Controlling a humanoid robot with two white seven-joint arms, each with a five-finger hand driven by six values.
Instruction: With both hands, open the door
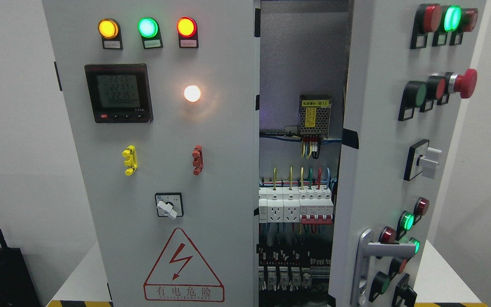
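Right door [382, 162] of the cabinet stands swung open toward me, occupying the 3 o'clock side of my view, its face seen at a slant. Its silver lever handle [375, 249] sits low, at about 5 o'clock. Neither hand is in my view, so I cannot tell their state, nor place the door relative to them.

On the open door: a green lamp [452, 18] lit at the top, a red mushroom button [465, 83] below it, a white rotary switch [428, 162] at mid-height, more green lamps lit near the handle.

Through the gap at 12 to 6 o'clock I see the interior: a mesh-cased power supply [315, 115] up high, a row of white breakers [296, 207] below with coloured wires entering from above.

Left door [160, 170] is closed, at 9 o'clock. It carries yellow, green and red lamps [147, 27] lit, a digital meter [118, 93], a glowing white lamp [192, 93], and a red warning triangle [183, 266] at the bottom.

Cabinet stands on a white worktop [81, 277].
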